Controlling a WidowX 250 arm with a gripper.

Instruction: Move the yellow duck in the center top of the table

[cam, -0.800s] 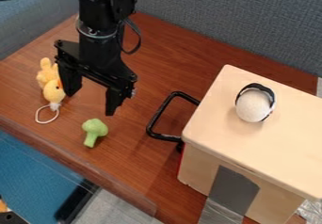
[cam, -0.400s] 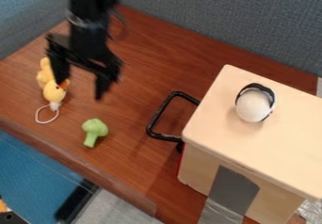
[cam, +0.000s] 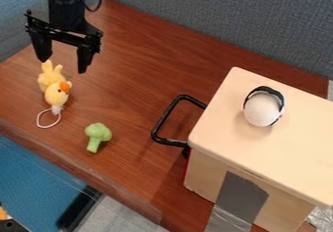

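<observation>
The black gripper [cam: 63, 66] hangs at the upper left, its two fingers spread apart with nothing between them. Just below it in the view, the yellow duck [cam: 56, 93] lies on the left part of the brown table [cam: 137, 87], with its orange beak showing and a white string loop at its lower end. The fingertips stand above the duck's feet end in the view; how high they are over the table I cannot tell.
A green broccoli toy [cam: 98, 136] lies right of and below the duck. A light wooden box [cam: 260, 153] with a black handle [cam: 170, 119] stands at the right, a whitish ball [cam: 263, 110] on its top. Grey partitions [cam: 221, 21] border the table's back.
The gripper has moved up and to the left in the view, away from over the duck's right side. It has stayed open, and the duck lies where it was.
</observation>
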